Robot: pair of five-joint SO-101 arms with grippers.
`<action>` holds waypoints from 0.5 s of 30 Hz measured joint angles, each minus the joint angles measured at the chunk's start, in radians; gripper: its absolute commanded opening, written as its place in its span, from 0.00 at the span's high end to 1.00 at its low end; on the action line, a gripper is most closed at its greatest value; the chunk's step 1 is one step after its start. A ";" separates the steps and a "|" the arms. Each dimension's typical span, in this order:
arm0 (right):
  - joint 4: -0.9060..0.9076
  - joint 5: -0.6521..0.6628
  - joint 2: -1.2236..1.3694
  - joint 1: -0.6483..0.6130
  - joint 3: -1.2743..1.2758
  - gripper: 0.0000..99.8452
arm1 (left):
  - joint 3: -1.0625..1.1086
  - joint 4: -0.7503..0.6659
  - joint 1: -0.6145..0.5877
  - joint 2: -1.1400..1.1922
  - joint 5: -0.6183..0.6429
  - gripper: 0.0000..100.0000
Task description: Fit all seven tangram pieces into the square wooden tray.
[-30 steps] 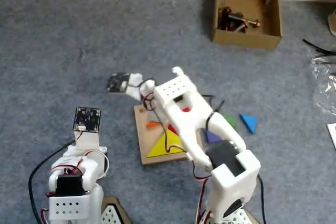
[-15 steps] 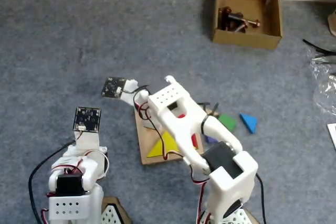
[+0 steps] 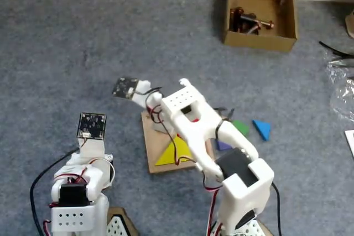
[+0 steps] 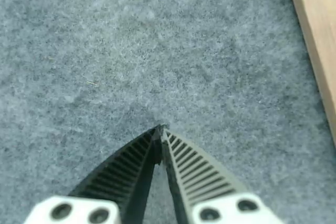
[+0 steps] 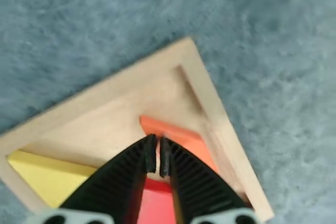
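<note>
The square wooden tray (image 3: 150, 161) lies on the grey carpet with a yellow triangle (image 3: 171, 156) in it. My right arm (image 3: 188, 117) stretches over the tray's far part. In the right wrist view my right gripper (image 5: 157, 148) is shut and holds nothing. It sits just above an orange piece (image 5: 181, 134) in the tray's corner (image 5: 206, 85), beside a red piece (image 5: 157, 203) and the yellow triangle (image 5: 47, 177). A green piece (image 3: 240, 127), a blue triangle (image 3: 261, 129) and a purple piece (image 3: 224, 145) lie on the carpet right of the tray. My left gripper (image 4: 159, 129) is shut over bare carpet, the tray's edge (image 4: 314, 40) off to one side.
A cardboard box (image 3: 260, 31) with copper-coloured parts stands at the back right. Clear plastic wrap (image 3: 343, 89) and cables lie at the right edge. The left arm (image 3: 83, 183) stays near the front left, and open carpet spreads to the back left.
The right arm swung a little to the left over the tray, then came back to nearly where it was. The left arm has kept still.
</note>
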 measured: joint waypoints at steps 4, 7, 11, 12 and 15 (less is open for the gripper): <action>0.000 0.000 0.000 0.034 0.000 1.00 | 0.000 0.000 0.000 0.000 0.000 0.99; 0.000 0.000 0.000 0.058 0.000 1.00 | 0.000 0.000 0.000 0.000 0.000 0.99; 0.000 0.000 0.000 0.089 0.000 1.00 | 0.000 0.000 0.000 0.000 0.000 0.99; 0.000 0.000 0.000 0.095 0.000 1.00 | 0.000 0.000 0.000 0.000 0.000 0.99; 0.000 0.000 0.000 0.101 0.000 1.00 | 0.000 0.000 0.000 0.000 0.000 0.99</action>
